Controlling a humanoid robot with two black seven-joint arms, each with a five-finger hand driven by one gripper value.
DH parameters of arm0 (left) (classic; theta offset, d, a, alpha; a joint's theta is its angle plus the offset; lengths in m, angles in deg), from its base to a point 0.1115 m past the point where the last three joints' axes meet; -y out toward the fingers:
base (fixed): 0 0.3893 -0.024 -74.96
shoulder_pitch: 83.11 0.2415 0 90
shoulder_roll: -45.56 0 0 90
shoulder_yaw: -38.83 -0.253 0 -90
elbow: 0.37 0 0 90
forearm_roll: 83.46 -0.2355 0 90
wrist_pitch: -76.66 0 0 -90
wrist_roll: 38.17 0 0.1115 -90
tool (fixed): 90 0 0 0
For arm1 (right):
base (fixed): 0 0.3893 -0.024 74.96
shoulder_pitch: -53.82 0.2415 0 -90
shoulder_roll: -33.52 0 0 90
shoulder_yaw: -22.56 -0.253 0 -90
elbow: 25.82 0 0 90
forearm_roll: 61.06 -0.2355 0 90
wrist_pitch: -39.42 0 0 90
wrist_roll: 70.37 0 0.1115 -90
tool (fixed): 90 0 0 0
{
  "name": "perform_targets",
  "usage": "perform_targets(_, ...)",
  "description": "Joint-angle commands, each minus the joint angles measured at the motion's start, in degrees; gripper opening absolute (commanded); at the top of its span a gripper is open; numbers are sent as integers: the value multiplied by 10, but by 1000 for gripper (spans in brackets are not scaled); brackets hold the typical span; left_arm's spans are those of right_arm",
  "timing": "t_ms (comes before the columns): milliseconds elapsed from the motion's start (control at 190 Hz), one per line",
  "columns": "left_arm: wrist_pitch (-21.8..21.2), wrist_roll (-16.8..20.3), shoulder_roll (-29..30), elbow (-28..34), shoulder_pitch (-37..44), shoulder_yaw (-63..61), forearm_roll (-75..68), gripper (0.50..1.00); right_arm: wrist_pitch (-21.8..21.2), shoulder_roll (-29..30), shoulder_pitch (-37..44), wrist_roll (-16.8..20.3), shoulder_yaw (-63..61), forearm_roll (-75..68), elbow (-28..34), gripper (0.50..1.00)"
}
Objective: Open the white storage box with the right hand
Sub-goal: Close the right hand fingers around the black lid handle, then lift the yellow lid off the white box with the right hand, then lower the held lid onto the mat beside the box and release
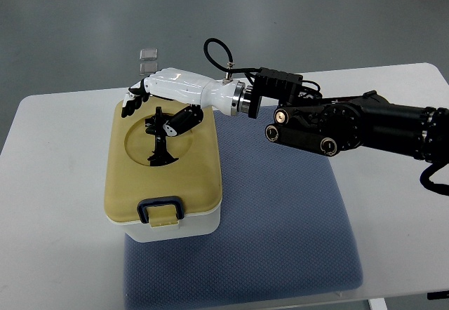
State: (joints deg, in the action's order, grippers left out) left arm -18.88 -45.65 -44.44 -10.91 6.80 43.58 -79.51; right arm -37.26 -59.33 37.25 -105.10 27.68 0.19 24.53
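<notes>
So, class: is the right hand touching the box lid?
Touching. The top view shows the right hand lying across the lid, thumb pressed down into its round recess.

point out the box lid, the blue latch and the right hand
lid (pixel 189 177), top view, bare front right part
latch (pixel 162 207), top view, front bar
right hand (pixel 156 88), top view, white back of hand

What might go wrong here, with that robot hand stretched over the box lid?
1. The right hand lies across the far side of the yellowish lid, while the blue latch sits at the near edge. Lifting before it is released may drag the whole storage box.
2. The box stands near the edge of the blue mat, so a pull could slide it off.
3. The fingers hang over the lid's far rim and may slip.
</notes>
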Motion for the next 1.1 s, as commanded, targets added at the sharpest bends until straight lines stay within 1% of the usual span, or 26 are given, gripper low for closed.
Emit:
perform_targets(0,0,0,0,0,0,0,0,1000,6,-1,1,0,1,0,1,500)
perform_targets(248,0,0,0,0,0,1,0,1000,7,-15,30,0,-9,-7,8,500)
perform_targets(516,0,0,0,-2,0,0,0,1000,0,-77,82,0,-9,-16,41,500)
perform_targets(637,0,0,0,-2,0,-1,0,1000,-3,-123,88,0,-9,-16,64,500)
perform_targets(890,0,0,0,-1,0,1,0,1000,-21,-253,80,-3,-7,-12,125,500)
perform_targets(990,0,0,0,0,0,1,0,1000,-36,-300,60,-3,-5,-8,130,500)
perform_targets(1096,0,0,0,-1,0,1,0,1000,-38,-331,30,-3,-1,-6,129,500)
